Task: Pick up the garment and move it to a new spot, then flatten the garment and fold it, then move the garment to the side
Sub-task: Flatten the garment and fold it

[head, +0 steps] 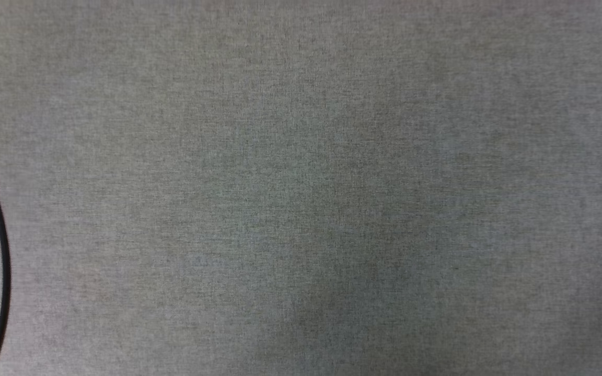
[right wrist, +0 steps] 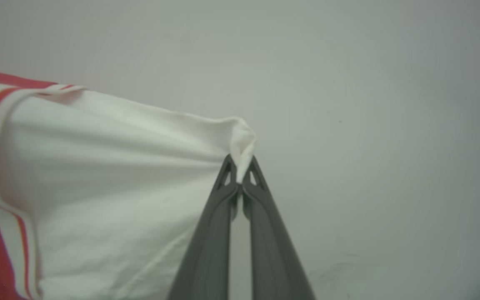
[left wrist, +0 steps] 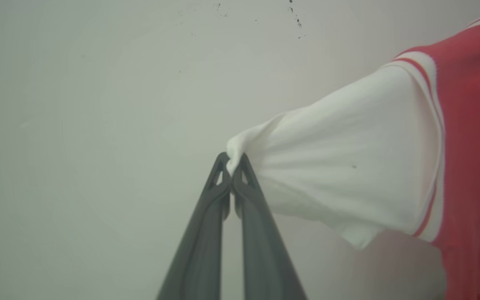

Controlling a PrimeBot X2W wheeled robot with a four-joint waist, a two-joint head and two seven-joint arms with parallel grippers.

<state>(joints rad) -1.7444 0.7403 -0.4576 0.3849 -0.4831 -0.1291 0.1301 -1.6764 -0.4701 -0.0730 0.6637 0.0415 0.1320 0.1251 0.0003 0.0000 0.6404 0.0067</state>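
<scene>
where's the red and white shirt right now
The garment is held between both grippers: the left gripper pinches one white sleeve tip, the right gripper the other, its red body at the left wrist view's right edge.

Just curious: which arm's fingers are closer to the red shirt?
Neither; it's a tie. The left fingers pinch one white sleeve of the shirt, the right fingers the other.

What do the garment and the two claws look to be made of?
The garment: soft matte fabric, likely a knit; it bunches and creases where pinched. The left claw and right claw: dark grey matte, probably moulded plastic, with smooth cut-out tips.
</scene>
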